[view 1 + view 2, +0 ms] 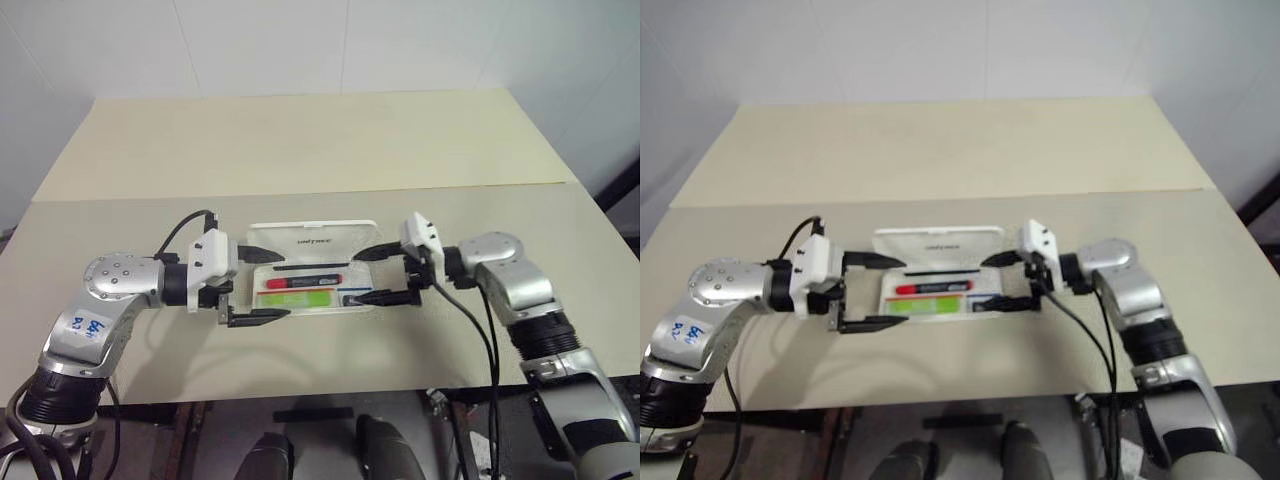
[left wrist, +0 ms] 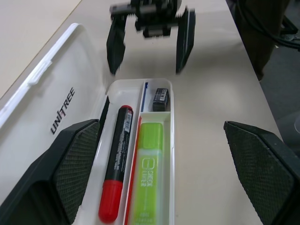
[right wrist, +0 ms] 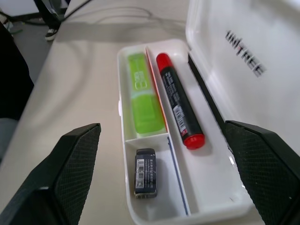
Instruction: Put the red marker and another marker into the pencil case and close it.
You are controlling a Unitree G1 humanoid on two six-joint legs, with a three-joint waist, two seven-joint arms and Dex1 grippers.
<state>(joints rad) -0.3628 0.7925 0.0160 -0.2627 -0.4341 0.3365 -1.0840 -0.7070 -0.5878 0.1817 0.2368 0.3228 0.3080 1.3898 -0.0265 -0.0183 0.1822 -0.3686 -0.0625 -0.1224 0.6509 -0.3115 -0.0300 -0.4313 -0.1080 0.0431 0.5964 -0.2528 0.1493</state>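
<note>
The white pencil case lies open on the table, its lid standing up at the back with dark print on it. Inside lie the red marker and, in the compartment in front of it, a lime-green marker. My left gripper is open at the case's left end, one finger by the lid and one by the front wall. At the right end my right gripper is open the same way. The wrist views show both markers resting in the tray: red marker, green marker.
A small dark block sits in the case's short end compartment, near the right gripper. The beige table meets a second table at a seam behind the case. Black cables hang from the right arm over the front edge.
</note>
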